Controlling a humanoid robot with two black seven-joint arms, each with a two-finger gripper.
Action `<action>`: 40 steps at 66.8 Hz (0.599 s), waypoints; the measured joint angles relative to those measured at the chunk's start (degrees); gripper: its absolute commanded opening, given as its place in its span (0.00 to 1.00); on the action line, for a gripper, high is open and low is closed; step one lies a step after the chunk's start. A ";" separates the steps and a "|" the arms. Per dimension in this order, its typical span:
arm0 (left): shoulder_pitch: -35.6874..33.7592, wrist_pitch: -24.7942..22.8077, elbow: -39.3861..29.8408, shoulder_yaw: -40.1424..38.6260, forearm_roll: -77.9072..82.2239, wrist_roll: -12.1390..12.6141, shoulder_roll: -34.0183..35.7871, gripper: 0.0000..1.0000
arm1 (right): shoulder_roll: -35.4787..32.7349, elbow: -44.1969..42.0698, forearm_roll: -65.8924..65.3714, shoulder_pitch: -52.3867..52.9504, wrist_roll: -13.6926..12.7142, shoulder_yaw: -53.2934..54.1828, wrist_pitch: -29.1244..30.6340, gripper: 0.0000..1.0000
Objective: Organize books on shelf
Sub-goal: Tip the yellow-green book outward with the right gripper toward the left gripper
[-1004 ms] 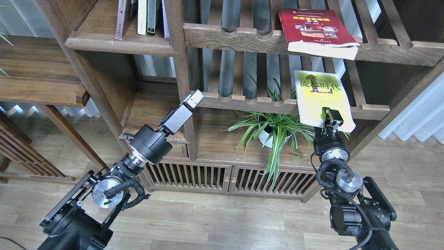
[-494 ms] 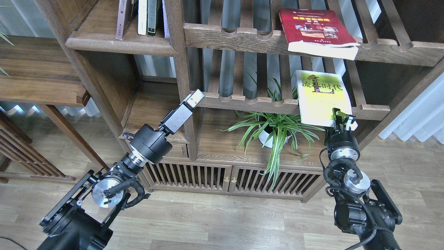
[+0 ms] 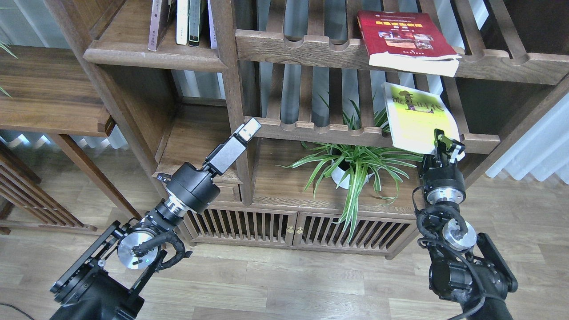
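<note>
Books are at two levels of the wooden rack on the right side of the bookcase. The yellow-green book (image 3: pixel 418 120) is held tilted, lifted off the lower slatted rack (image 3: pixel 320 129), its cover facing up and its near right corner hanging past the rack's front rail. My right hand (image 3: pixel 446 144) is clamped on that near corner, one finger showing dark over the cover's edge. The right arm rises to it from the lower right corner of the view.

Above it, the thick red book (image 3: pixel 402 38) with photos on its cover rests flat on the upper slatted rack (image 3: pixel 306 46), its pale page block jutting over the front rail. It is apart from the yellow-green book, directly over its far edge.

My left hand (image 3: pixel 247 127) points up and to the right, in front of the dark wood post (image 3: pixel 231 89) that divides the bookcase. It grips nothing; its two fingers cannot be told apart from here, so I cannot tell whether it is open or closed.

At the upper left, a solid brown shelf (image 3: pixel 146 55) with a rounded front edge carries a few upright books (image 3: pixel 180 22) with pale and dark spines, standing close against the post. A potted spider plant (image 3: pixel 351 164) stands on the surface below the lower rack, between the two arms.
</note>
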 measured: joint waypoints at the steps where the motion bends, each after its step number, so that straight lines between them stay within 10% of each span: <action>1: 0.00 0.00 0.05 0.04 -0.49 0.04 0.00 0.86 | 0.00 0.91 0.52 -0.76 -1.04 -0.36 0.48 0.05; 40: 0.11 0.00 2.90 2.61 -7.76 0.50 0.00 0.95 | 0.00 9.51 3.81 -7.64 -5.10 -13.41 4.84 0.04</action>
